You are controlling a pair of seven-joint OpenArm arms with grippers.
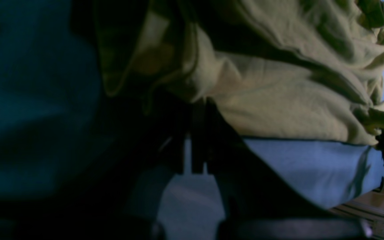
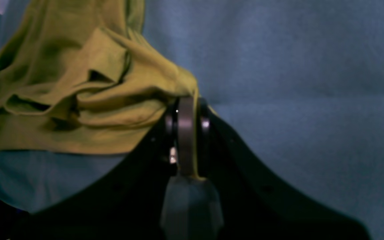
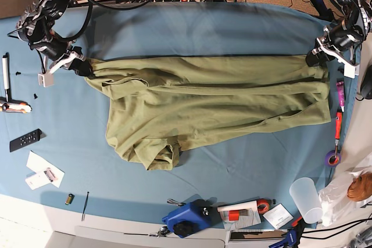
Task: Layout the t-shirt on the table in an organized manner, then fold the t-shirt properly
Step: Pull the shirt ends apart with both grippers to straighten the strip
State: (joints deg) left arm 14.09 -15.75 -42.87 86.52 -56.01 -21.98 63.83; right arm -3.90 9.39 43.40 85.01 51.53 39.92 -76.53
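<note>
The olive-green t-shirt lies stretched sideways across the blue-clothed table, its upper edge pulled taut between both grippers and its lower left part bunched. My right gripper is shut on the shirt's left end; in the right wrist view its jaws pinch a fold of the t-shirt. On the right side of the base view, my left gripper is shut on the other end. In the left wrist view the dark left gripper holds the t-shirt over the table.
A remote, a marker and papers lie at the left. Along the front edge sit a blue tool and a plastic cup. An orange screwdriver and a purple tape roll lie at the right.
</note>
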